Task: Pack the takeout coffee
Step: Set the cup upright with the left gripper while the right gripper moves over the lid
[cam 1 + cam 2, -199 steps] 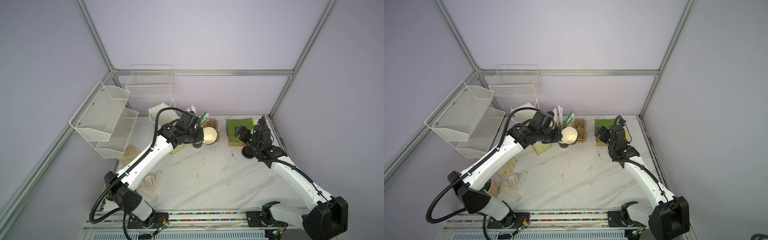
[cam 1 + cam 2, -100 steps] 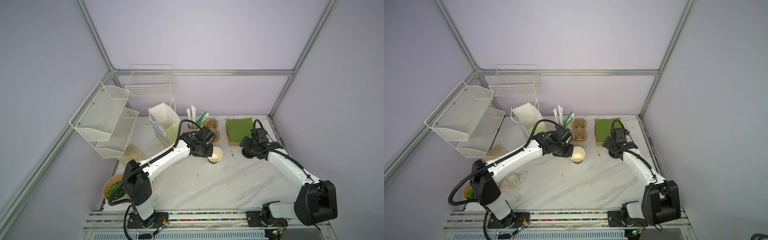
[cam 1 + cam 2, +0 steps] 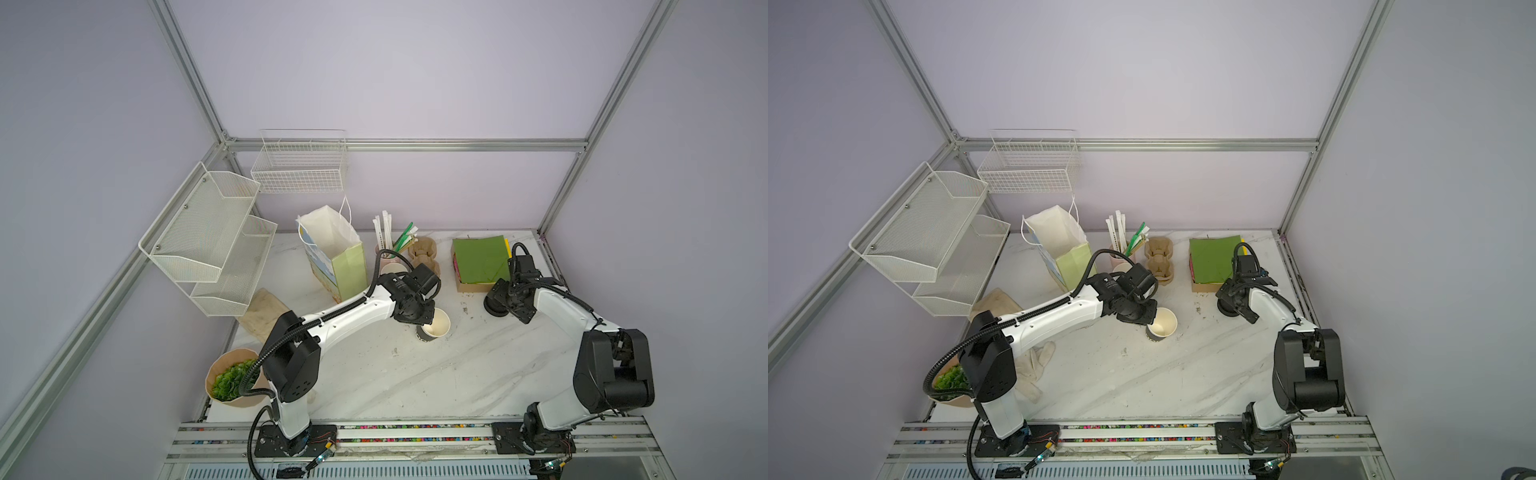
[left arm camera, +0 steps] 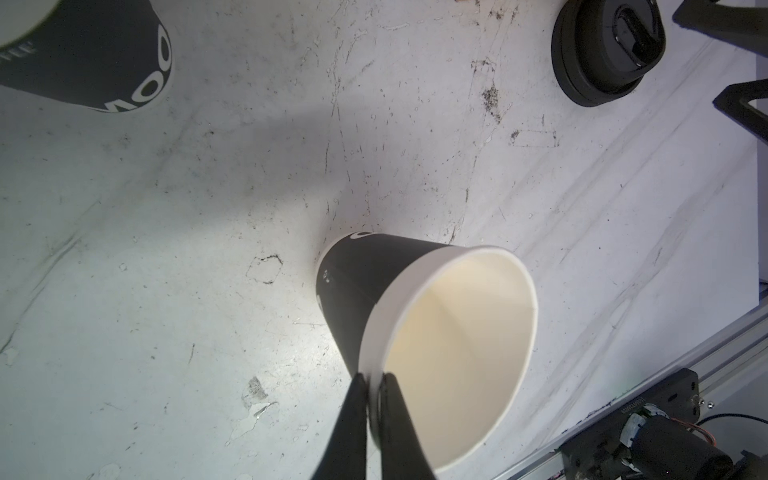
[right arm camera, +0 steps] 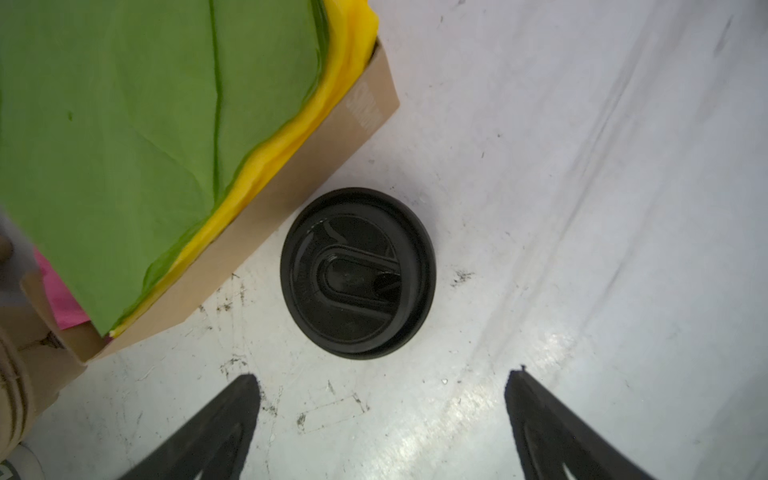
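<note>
Lidding step: the left gripper (image 4: 373,378) pinches the rim of the black paper cup (image 4: 436,332). The right gripper (image 5: 382,374), spread open, should next grasp the round black plastic lid (image 5: 357,272).

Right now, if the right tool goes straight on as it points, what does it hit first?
Most likely the black lid, flat on the table ahead of the right tool, in line with its open jaws. The cardboard box sits off that line. Depth unclear: the fingertips could touch the table first.
</note>
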Controlling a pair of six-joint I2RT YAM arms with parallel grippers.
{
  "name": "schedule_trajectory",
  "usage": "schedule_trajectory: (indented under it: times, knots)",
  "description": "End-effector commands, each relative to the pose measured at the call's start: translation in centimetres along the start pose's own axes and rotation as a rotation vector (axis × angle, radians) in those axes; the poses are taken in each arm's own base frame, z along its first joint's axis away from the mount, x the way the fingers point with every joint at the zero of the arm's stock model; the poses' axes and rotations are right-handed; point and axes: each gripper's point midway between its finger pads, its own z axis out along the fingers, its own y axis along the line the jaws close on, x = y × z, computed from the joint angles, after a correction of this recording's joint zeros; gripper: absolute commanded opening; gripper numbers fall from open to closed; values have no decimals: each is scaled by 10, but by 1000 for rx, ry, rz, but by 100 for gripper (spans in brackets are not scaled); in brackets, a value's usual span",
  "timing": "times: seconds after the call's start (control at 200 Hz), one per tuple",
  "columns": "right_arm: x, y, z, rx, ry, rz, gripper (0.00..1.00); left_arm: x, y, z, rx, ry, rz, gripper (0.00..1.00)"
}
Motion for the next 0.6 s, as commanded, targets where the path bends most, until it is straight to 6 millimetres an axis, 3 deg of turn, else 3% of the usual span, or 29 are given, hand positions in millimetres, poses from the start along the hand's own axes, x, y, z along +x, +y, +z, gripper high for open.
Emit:
schedule_trajectory:
  times: [0.0, 0.1, 0.32, 0.49, 0.595]
  knots:
    - [-2, 4, 2, 0, 26, -2, 95, 8, -1, 8, 12, 15, 29, 13]
    - [-5, 3, 8, 16, 29, 0, 93, 8, 0, 9, 10, 13, 31, 16]
    - [-12, 0, 19, 44, 30, -3, 91, 4, 0, 4, 5, -9, 41, 32]
    - [-10, 6, 28, 32, 58, -24, 91, -9, 3, -14, -23, -61, 64, 54]
    - [-12, 8, 30, 26, 55, -30, 91, -18, 4, -27, -33, -107, 71, 77]
